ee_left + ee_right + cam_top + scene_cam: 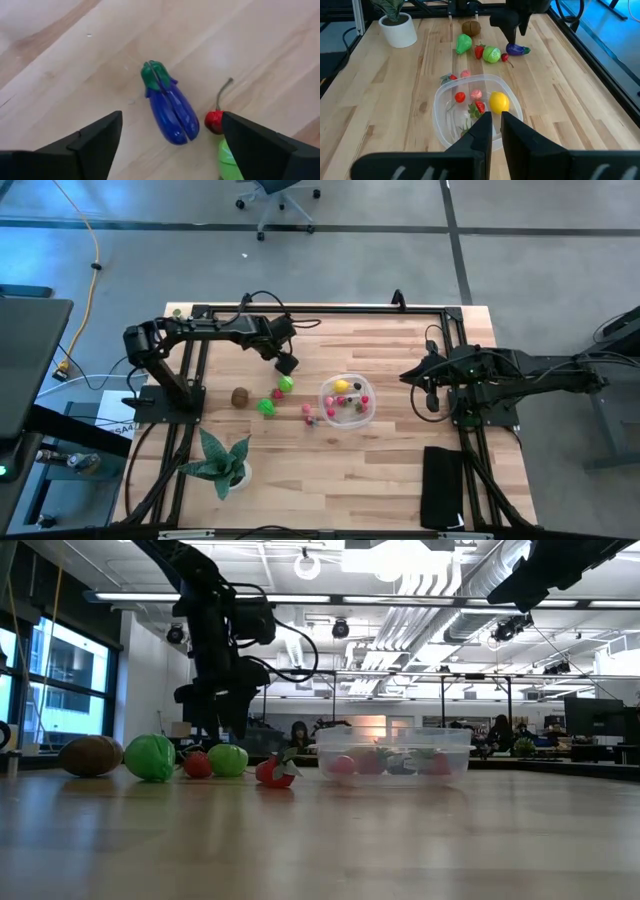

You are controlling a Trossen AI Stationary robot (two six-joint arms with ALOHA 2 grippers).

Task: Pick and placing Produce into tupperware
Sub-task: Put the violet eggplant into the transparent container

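1. Nearest the front table edge in the high view, we note the potted plant (224,464) at 8 o'clock and the black pad (442,486) at 4 o'clock; neither belongs to the task.
2. At table centre the tupperware (371,413) already holds a yellow lemon (499,101), a strawberry (479,106) and a few red and pink pieces. We judge the task roughly half done.
3. Just outside its rim, at 9 o'clock, small pink and red pieces (308,413) wait.
4. Farther toward 9 o'clock lie a green pear (463,43), a green apple (491,54) and a brown kiwi (470,27), all on bare wood.
5. The left gripper (167,137) hangs over a purple eggplant (169,107), fingers spread wide either side, gripping nothing. A cherry (214,121) lies just beside the eggplant.
6. The right gripper (494,129) waits at 3 o'clock of the tupperware, fingers pressed together, empty.
7. Remaining, in our judgement: eggplant, cherry, pear, apple, kiwi and the rim-side strays.
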